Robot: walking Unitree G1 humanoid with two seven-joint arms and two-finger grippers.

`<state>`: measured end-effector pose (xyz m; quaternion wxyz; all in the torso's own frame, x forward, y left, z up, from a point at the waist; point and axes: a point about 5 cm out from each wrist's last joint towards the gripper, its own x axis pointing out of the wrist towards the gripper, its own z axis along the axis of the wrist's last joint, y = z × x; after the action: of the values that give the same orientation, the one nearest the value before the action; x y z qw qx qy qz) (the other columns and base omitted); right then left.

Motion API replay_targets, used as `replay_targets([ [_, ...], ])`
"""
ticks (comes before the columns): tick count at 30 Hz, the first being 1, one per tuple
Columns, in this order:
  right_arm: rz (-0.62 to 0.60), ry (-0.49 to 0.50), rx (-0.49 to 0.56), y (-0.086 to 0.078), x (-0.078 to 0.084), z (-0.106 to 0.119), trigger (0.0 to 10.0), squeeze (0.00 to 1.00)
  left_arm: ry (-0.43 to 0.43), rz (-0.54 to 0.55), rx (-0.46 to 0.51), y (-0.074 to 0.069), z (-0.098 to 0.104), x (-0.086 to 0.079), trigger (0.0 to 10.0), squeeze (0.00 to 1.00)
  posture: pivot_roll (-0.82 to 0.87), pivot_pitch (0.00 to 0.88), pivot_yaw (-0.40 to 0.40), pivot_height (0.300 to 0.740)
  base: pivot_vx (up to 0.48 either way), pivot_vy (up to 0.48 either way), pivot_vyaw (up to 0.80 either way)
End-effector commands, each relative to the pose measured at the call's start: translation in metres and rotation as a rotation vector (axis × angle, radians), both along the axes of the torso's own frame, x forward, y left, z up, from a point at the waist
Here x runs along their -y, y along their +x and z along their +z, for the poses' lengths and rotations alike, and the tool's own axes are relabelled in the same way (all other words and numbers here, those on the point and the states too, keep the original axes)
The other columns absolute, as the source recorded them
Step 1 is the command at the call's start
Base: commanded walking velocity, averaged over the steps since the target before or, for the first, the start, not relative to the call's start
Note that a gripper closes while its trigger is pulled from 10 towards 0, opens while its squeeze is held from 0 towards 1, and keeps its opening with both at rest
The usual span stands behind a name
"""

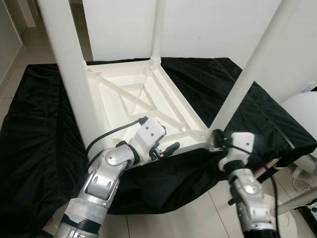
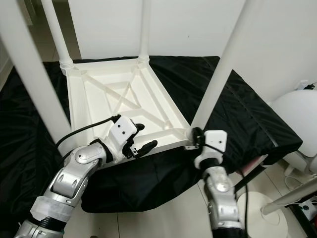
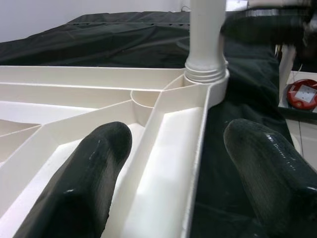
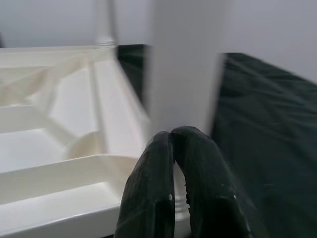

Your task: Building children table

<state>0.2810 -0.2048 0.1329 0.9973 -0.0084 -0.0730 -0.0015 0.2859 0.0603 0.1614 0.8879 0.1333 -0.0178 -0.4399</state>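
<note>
Left arm: nearest the camera, my silver forearm rises from the lower left toward the near edge of the upturned table, a black cable looping over its wrist.
Left gripper [image 2: 141,138]: it sits at the table's near rim, and my two black fingers [image 3: 84,183] are spread wide apart, one over the ribbed underside, the other outside the rim above the black cloth; the rim runs between them, and they grip nothing.
Table top [image 2: 106,106]: a white plastic children's table lies upside down, its ribbed underside with crossing braces facing up.
Black cloth [image 1: 34,129]: a dark sheet lies spread under the table and hangs down over the front edge toward the tiled floor [image 1: 198,218].
Legs: four white round legs stand up from the corners, the near left leg [image 1: 67,59] large and close to the camera, two far legs at the back corners by the white wall, the near right leg [image 2: 218,74] slanting up across the view.
Right gripper [image 4: 176,188]: it is at the base of the near right leg, at the table's near right corner; my fingers are pressed together tip to tip, with the leg just behind them, and they hold nothing between them.
Far right: a white rounded object [image 2: 294,119] stands beside the cloth.
</note>
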Motion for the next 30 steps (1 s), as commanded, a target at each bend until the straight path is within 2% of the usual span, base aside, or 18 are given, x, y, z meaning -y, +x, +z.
replay_targets([
  [1,-0.027,0.014,-0.005,0.000,0.008,-0.002,10.0,0.00,-0.003,0.060,0.009,0.000,-0.001,0.001,10.0,0.00,0.01,0.000,-0.045,0.740,0.000,0.000,0.00],
  [6,-0.032,0.017,-0.004,0.001,0.010,-0.001,10.0,0.00,0.024,0.026,0.005,-0.006,-0.004,0.003,10.0,0.00,0.01,0.000,-0.047,0.740,0.000,0.000,0.00],
  [11,0.022,0.052,-0.009,-0.002,-0.005,-0.005,10.0,0.00,0.040,-0.016,-0.013,-0.012,-0.009,0.003,10.0,0.00,0.01,0.008,-0.050,0.740,0.000,0.000,0.00],
  [21,0.056,0.071,-0.008,-0.002,-0.014,-0.006,10.0,0.00,0.073,-0.033,-0.030,-0.016,-0.014,0.000,10.0,0.00,0.00,0.024,-0.055,0.740,0.000,0.000,0.00],
  [23,0.073,0.075,-0.007,-0.002,-0.019,-0.006,10.0,0.00,0.151,0.018,-0.054,-0.014,-0.026,-0.004,10.0,0.00,0.00,0.028,-0.059,0.740,0.000,0.000,0.00],
  [27,0.075,0.079,-0.008,-0.002,-0.020,-0.006,10.0,0.00,0.188,0.034,-0.059,-0.013,-0.031,-0.005,10.0,0.00,0.00,0.030,-0.062,0.740,0.000,0.000,0.00],
  [30,0.084,0.083,-0.008,-0.002,-0.024,-0.005,10.0,0.00,0.200,0.086,-0.095,-0.009,-0.036,-0.005,10.0,0.00,0.00,0.031,-0.065,0.740,0.000,0.000,0.00],
])
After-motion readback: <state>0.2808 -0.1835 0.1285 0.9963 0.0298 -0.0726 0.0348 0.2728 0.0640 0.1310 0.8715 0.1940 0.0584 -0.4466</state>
